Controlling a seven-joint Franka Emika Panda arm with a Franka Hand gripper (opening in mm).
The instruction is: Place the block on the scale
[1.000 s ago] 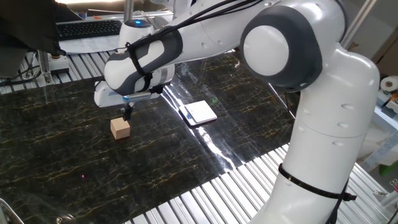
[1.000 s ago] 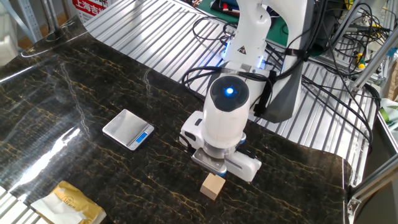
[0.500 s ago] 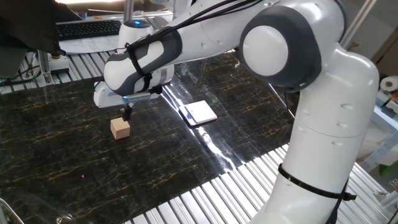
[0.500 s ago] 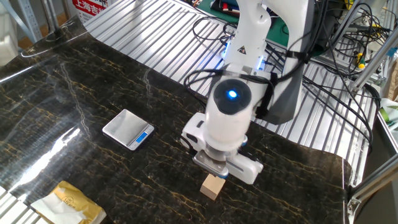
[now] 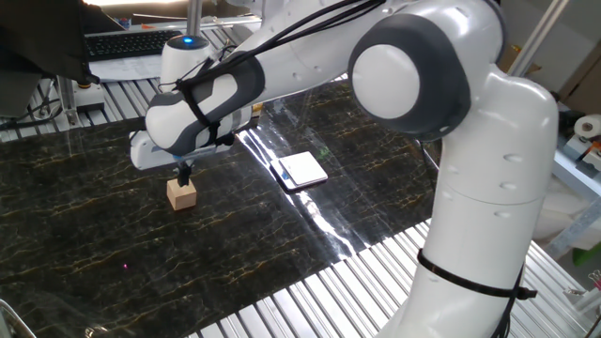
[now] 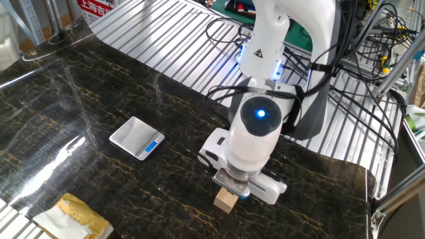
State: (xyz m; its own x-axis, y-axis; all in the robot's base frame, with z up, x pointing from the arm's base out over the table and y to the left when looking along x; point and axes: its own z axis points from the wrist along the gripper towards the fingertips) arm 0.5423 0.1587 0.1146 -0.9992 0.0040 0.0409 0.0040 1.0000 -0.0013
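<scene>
Your end effector sits directly over the block, fingertips at its top; whether it is gripping cannot be told. Block rests on the dark marbled surface. Scale lies well apart, its plate bare.

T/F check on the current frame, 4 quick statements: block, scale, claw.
1. The block sits on the dark table. True.
2. The block rests on the scale. False: the scale's plate is bare and the block lies apart from it.
3. The claw is right above the block. True.
4. The scale's blue mark cannot be seen in either view. False: it shows on the scale's front edge in the other fixed view.
</scene>
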